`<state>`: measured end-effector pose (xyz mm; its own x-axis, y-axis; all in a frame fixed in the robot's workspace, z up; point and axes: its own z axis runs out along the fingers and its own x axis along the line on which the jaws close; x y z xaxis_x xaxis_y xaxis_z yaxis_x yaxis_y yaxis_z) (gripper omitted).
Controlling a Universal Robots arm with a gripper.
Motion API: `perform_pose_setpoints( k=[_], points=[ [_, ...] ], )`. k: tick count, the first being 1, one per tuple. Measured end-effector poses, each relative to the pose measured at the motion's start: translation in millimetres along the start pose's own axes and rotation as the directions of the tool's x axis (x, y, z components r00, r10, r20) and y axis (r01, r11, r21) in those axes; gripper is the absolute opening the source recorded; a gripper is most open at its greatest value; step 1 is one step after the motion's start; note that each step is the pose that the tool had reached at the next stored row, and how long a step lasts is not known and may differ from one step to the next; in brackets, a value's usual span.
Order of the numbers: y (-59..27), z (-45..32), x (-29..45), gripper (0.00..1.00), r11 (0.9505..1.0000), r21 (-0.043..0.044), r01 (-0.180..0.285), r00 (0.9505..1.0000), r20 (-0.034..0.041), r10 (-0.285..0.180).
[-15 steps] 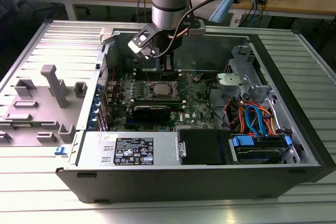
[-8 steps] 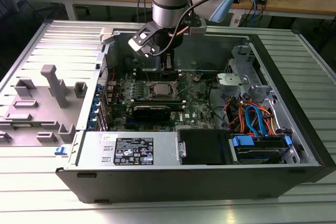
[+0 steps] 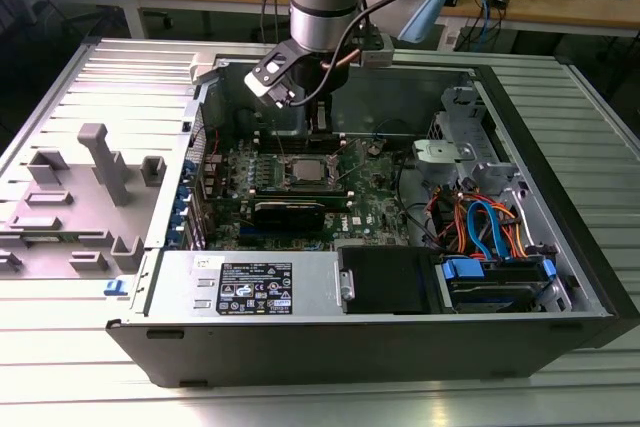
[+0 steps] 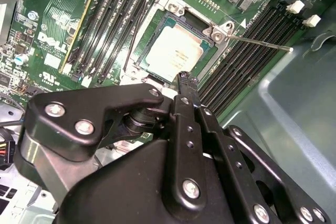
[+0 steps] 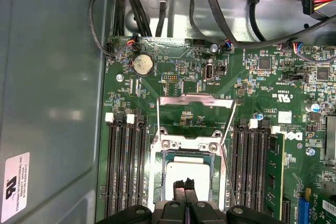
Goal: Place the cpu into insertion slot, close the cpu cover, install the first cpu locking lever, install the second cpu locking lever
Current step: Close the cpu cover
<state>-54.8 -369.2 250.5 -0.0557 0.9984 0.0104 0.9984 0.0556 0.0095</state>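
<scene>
Arm: reaches down into the open case [image 3: 380,347], which lies on the ribbed desk [image 3: 60,357].
Gripper [image 5: 184,184]: hangs right over the slot [image 5: 190,142], at the cpu's near edge.
Fingers [image 4: 184,83]: clenched tip to tip, with nothing between them. I cannot tell whether they touch the cpu.
Cpu [image 5: 190,171]: lies flat inside the slot with its pale metal top up, squared with the slot's silvery rim. It is seen in both wrist views.
Slot: sits on the green board [image 5: 173,80], between two banks of black memory slots [image 5: 126,171].
Lever [image 4: 260,44]: a thin wire rod that sticks out from one corner of the slot, across the memory slots.
Coin cell [image 5: 142,65]: on the board, well apart from the slot.
</scene>
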Motion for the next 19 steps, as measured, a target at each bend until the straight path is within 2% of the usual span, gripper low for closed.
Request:
perform_pose_setpoints(
  k=[4,8,19],
  points=[
    [0.0,-0.7,0.0,0.11,1.0,0.0002,0.0,1.0,0.0003,0.0],
    [0.1,-8.3,0.1,0.11,1.0,0.0,0.0,1.0,0.0,0.0],
    [0.1,-10.3,0.1,0.11,1.0,0.0,0.0,1.0,-0.0001,0.0]
  ],
)
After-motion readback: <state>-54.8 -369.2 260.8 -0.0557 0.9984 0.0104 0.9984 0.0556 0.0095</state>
